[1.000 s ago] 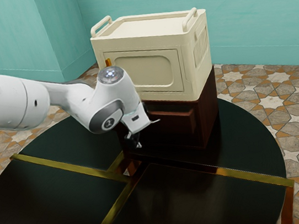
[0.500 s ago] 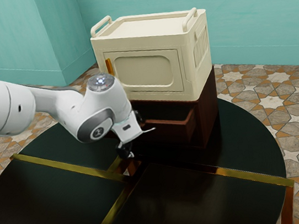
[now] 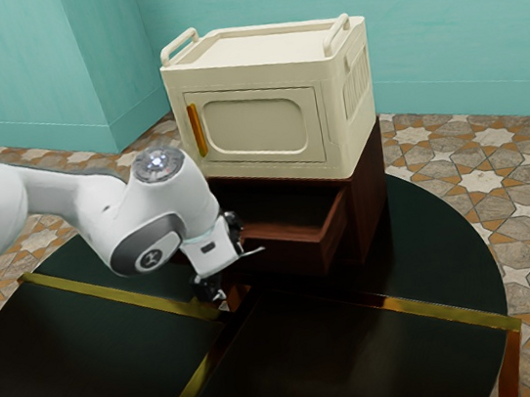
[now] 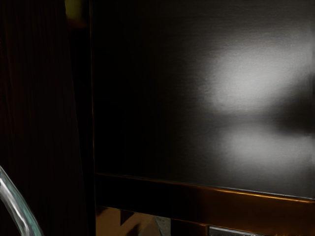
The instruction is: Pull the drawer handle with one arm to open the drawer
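The dark red-brown drawer (image 3: 296,245) stands pulled out of its wooden cabinet (image 3: 368,189), and its inside shows from above. At the drawer front's end toward the exterior view's left is my gripper (image 3: 210,285), tilted and low over the round table. The hand hides that end of the front, and whether the fingers hold anything is unclear. In the wrist view, a curved shiny metal bar (image 4: 18,206), perhaps the handle, lies beside a dark wooden surface (image 4: 37,98).
A cream box (image 3: 267,109) with an orange handle (image 3: 197,130) rests on the cabinet. Around the cabinet spreads the dark round tabletop (image 3: 423,265), crossed by brass strips (image 3: 120,294). A teal wall (image 3: 448,25) stands behind.
The drawer has slid out from its closed position, widening the opening. My hand has moved with it toward the exterior view's lower left, away from the cabinet.
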{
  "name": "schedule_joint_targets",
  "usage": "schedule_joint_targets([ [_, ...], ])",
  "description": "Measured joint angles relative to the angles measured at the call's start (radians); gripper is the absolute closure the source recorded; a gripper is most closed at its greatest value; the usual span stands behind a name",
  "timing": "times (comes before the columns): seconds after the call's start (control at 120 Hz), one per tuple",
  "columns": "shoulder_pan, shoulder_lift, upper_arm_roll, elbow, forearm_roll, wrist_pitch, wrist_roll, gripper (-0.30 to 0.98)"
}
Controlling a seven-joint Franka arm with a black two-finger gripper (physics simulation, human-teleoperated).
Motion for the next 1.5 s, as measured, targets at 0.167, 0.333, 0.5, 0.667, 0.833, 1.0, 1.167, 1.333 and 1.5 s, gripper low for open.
schedule_joint_targets([
  [0.167,-0.017,-0.05,0.008,-0.056,0.0,0.005,-0.002,0.01],
  [0.333,-0.036,-0.101,0.021,-0.124,0.001,0.017,-0.003,0.0],
  [0.5,-0.035,-0.133,0.024,-0.14,0.0,0.031,-0.006,0.04],
  [0.667,-0.066,-0.216,0.024,-0.139,-0.001,0.039,-0.008,0.02],
  [0.833,-0.089,-0.277,0.023,-0.075,-0.043,-0.028,-0.016,0.01],
  [1.0,-0.117,-0.274,0.018,0.158,-0.086,-0.252,-0.052,0.0],
  [1.167,-0.119,-0.274,0.015,0.314,-0.128,-0.492,-0.116,0.0],
  [1.333,-0.125,-0.272,0.012,0.445,-0.137,-0.71,-0.219,0.0],
  [1.5,-0.076,-0.273,-0.006,0.586,-0.137,-0.919,-0.361,0.0],
])
